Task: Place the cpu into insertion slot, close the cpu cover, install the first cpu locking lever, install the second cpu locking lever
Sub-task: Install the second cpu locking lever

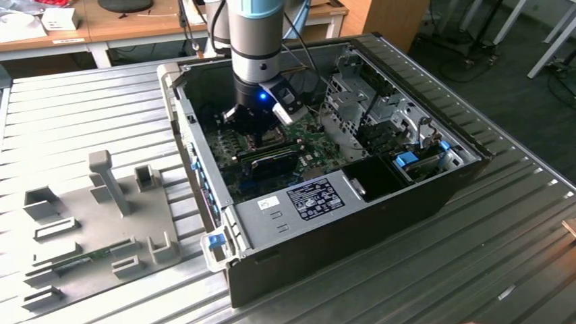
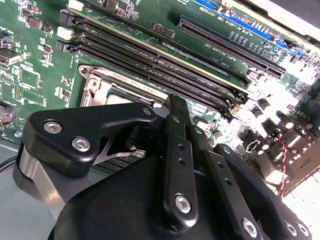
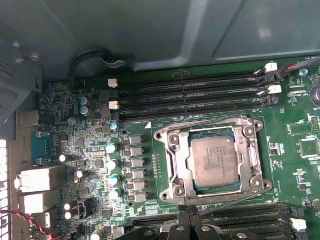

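Note:
In the first wrist view the cpu (image 3: 215, 160), square with a silvery-tan top, lies flat in the insertion slot (image 3: 214, 195) on the green board. The silvery cpu cover (image 3: 172, 160) lies down around it, its window framing the chip. A thin wire lever (image 3: 200, 124) runs along one side of the socket and another (image 3: 225, 198) along the opposite side; whether they are latched I cannot tell. My gripper (image 3: 190, 217) is shut with nothing held, its tips just off the socket's edge. In the second wrist view the black fingers (image 2: 177, 130) are pressed together above the socket's metal rim (image 2: 107, 85).
The board sits deep inside an open computer case (image 1: 432, 196) on a ribbed metal table, and the arm (image 1: 256, 67) reaches down into it. Long black memory slots (image 3: 195, 92) flank the socket on both sides. A grey fixture plate (image 1: 99, 223) lies on the exterior view's left.

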Controlling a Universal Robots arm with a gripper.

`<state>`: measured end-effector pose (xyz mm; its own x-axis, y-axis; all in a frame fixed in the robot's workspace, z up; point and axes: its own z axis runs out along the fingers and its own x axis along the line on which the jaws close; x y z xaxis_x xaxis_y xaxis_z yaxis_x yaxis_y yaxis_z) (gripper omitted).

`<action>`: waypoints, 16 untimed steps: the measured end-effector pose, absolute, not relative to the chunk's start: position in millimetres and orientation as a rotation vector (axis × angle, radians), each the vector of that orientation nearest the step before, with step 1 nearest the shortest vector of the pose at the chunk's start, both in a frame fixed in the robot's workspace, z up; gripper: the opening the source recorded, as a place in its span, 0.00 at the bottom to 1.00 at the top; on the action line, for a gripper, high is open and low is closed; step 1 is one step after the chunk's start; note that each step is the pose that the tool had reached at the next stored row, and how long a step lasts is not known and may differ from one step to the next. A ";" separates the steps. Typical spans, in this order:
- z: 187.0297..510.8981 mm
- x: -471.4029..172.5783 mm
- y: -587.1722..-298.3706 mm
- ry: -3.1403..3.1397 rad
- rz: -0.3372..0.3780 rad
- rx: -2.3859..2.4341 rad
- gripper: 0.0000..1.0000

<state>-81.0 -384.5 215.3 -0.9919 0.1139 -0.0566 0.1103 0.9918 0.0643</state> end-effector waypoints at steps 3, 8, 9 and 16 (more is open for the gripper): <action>215.1 -81.0 -384.4 3.075 0.094 0.173 0.11; 215.1 -81.0 -384.4 3.075 0.094 0.173 0.11; 215.2 -81.1 -384.4 3.075 0.094 0.173 0.11; 214.8 -81.1 -384.4 3.093 0.093 0.175 0.11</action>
<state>-81.1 -384.4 214.8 -0.9928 0.1137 -0.0388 0.1112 0.9918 0.0624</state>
